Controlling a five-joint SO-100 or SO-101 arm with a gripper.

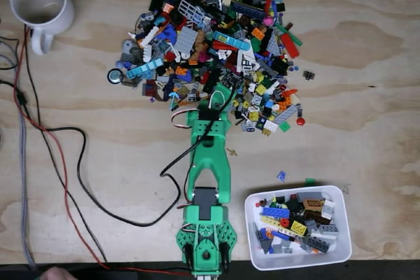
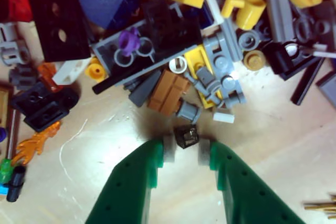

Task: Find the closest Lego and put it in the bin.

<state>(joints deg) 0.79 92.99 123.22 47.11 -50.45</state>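
In the wrist view, a small black Lego lies on the wooden table at the near edge of the brick pile. My green gripper is nearly closed, its pale pads just either side of the piece. I cannot tell whether they touch it. In the fixed view, the green arm reaches from the bottom edge up to the lower rim of the pile, where the gripper sits among bricks. The bin, a white tub holding several bricks, stands at the bottom right beside the arm's base.
A large heap of mixed bricks fills the upper middle of the table. A white mug stands at the top left. Black and red cables trail over the left side. A few stray bricks lie above the bin.
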